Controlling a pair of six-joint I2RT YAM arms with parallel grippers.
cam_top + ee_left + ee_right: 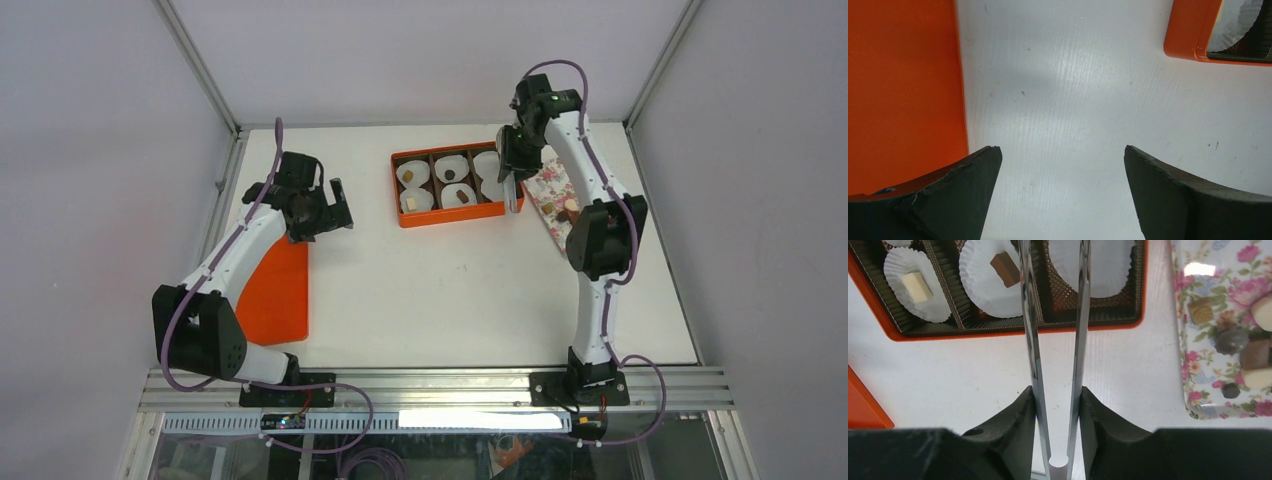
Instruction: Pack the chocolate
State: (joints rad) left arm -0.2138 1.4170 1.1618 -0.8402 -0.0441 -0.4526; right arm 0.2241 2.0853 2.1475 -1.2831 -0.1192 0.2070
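The chocolate lies partly in the orange box [455, 218]: a cream piece [916, 286] and a brown cube [1005, 268] sit in white paper cups, and two cups are empty. More pieces [1230, 340] lie on the floral tray [1208, 407], right of the box. My right gripper [1057, 395] is shut on metal tongs [1033, 340], whose blades reach over the box's right end; their tips are out of view. My left gripper [1063, 155] is open and empty above bare table, left of the box [1193, 30].
A flat orange lid [275, 290] lies at the left under my left arm and shows in the left wrist view [903, 90]. The floral tray [553, 195] sits under my right arm. Grey walls close in the table's back and sides.
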